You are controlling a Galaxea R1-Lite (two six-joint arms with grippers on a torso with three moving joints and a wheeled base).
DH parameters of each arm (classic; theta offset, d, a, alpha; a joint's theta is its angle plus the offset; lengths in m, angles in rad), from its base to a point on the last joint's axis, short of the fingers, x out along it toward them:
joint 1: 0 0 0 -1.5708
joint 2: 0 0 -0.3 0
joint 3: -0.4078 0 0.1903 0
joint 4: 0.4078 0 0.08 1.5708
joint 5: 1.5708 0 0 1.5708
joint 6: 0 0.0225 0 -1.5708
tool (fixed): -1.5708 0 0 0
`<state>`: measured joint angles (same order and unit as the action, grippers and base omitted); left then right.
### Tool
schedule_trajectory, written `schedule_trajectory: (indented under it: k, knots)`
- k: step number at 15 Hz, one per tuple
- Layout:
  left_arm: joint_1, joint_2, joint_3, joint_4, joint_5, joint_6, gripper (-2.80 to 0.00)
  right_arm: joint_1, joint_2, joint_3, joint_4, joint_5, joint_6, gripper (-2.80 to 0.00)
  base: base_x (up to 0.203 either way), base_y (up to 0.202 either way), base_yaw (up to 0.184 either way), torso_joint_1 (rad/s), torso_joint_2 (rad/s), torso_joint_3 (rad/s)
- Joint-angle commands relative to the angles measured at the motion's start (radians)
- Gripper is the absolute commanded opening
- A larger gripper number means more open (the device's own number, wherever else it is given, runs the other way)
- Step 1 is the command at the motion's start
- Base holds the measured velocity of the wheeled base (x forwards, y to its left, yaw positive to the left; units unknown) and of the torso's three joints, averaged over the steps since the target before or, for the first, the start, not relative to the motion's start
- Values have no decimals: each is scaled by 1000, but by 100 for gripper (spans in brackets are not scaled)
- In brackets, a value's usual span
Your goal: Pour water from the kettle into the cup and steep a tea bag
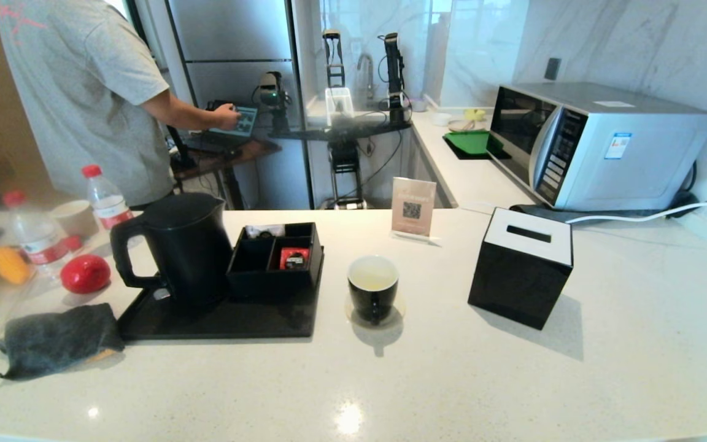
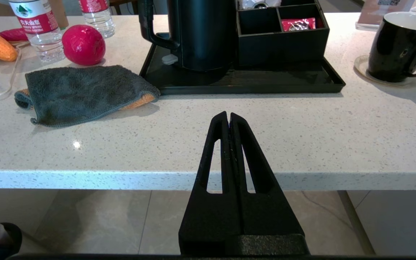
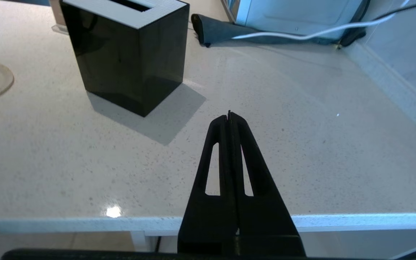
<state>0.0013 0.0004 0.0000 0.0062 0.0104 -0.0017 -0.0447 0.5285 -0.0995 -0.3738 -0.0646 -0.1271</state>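
Note:
The matte black kettle [image 1: 175, 248] [image 2: 200, 34] stands lid-shut on a black tray [image 1: 255, 322] at the counter's left, its handle facing left. To its right, the black cup [image 1: 373, 287] [image 2: 399, 47] with a white inside sits on a clear coaster. Water and tea bag are hidden from view. My left gripper [image 2: 229, 115] is shut and empty, hovering at the counter's front edge, well short of the tray. My right gripper [image 3: 229, 115] is shut and empty over the counter's front right. Neither arm appears in the head view.
A black organizer [image 1: 277, 258] holding a red packet [image 1: 294, 256] shares the tray. A black tissue box [image 1: 522, 267] stands right of the cup. A grey cloth [image 1: 59, 337], red fruit [image 1: 85, 273] and bottles [image 1: 105, 199] lie left. A microwave [image 1: 599, 144] and a person [image 1: 83, 92] are behind.

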Motion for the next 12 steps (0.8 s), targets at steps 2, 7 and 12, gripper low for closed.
schedule_trajectory:
  k: [2, 7, 12]
  knots:
    - [0, 0, 0, 0, 0, 0, -280, -21, -211, 95, 40, 92, -64, -280, 0, 0, 0, 0, 0, 0]
    - [0, 0, 0, 0, 0, -1, -280, 32, -377, 99, 249, 107, -79, -280, 0, 0, 0, 0, 0, 0]
    - [0, 0, 0, 0, 0, -1, -280, 45, -529, 100, 366, 101, -31, -280, 0, 0, 0, 0, 0, 0]
